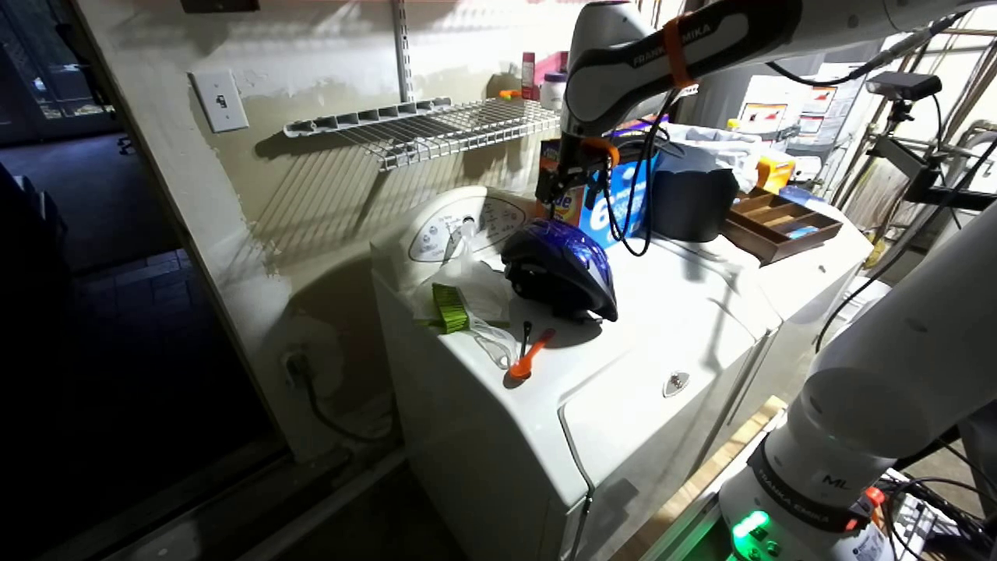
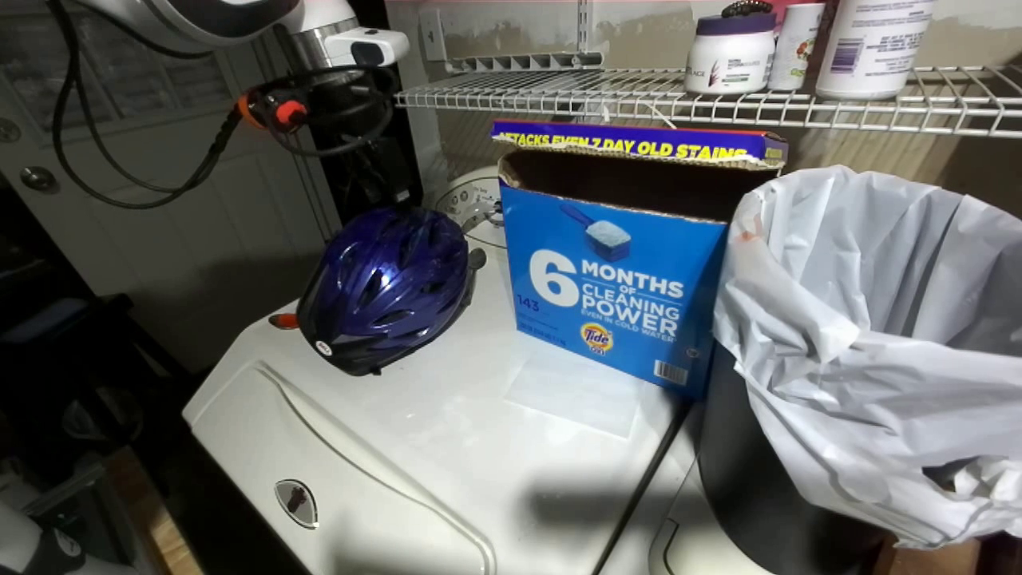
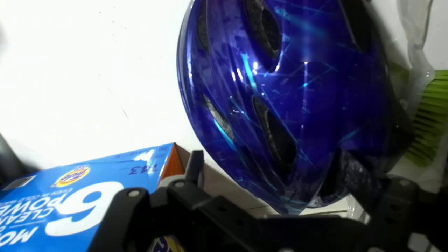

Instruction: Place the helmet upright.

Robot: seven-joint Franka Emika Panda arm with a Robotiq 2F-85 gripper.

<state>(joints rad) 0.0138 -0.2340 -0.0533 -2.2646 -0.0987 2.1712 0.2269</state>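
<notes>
The glossy blue helmet (image 1: 575,248) rests on the white machine top, tilted, with its dark inner side and straps toward the green brush. In an exterior view its vented blue shell (image 2: 387,279) faces the camera. My gripper (image 1: 551,209) points down at the helmet's end near the control panel; it is partly hidden behind the helmet in an exterior view (image 2: 391,196). In the wrist view the gripper (image 3: 274,157) is open, with the narrow end of the helmet (image 3: 301,105) between its spread fingers. The left finger stands apart from the shell; contact at the right finger is unclear.
An orange-and-blue box (image 2: 607,295) stands close beside the helmet, with a lined black bin (image 2: 766,447) beyond it. A green brush (image 1: 449,308) and an orange spoon (image 1: 531,358) lie near the edge. A wire shelf (image 1: 467,132) hangs above; a brown tray (image 1: 779,234) sits farther along.
</notes>
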